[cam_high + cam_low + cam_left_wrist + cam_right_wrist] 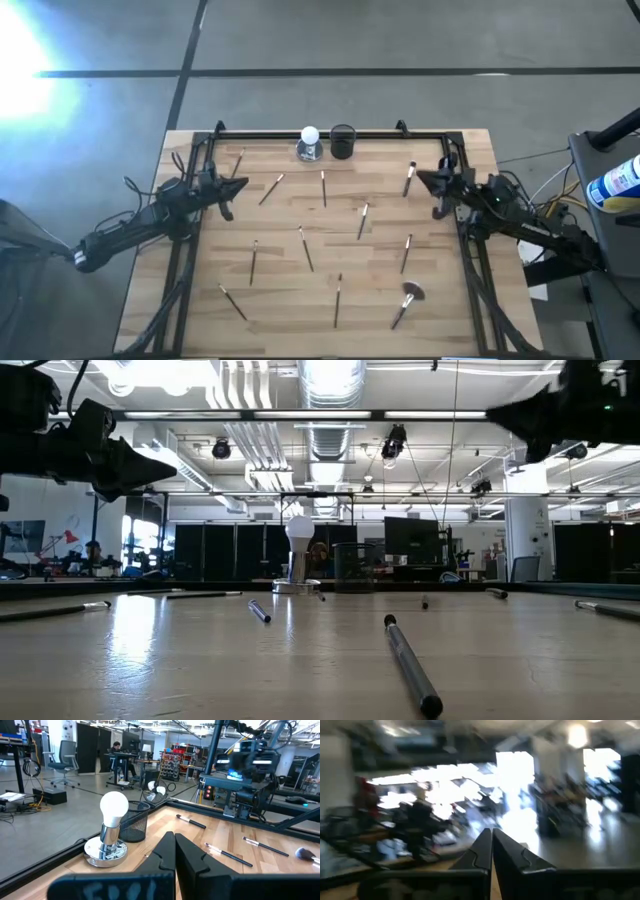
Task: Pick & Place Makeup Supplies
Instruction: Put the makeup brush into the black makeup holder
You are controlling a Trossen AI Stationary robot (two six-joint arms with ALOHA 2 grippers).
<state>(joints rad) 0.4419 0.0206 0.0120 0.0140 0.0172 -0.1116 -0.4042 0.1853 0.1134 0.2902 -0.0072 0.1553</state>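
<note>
Wooden table [440, 310] first: left gripper [238, 184] and right gripper [422, 178] hang over opposite edges, both pinched fully closed, holding nothing. Makeup brushes [306, 250] lie scattered across the boards, white light bulb and black cup [342, 141] at the far edge.

No text, label, brand, number or sign can be read in any view; the blue-and-white bottle [617, 183] beside the bench carries printing, but it is too small to make out.
</note>
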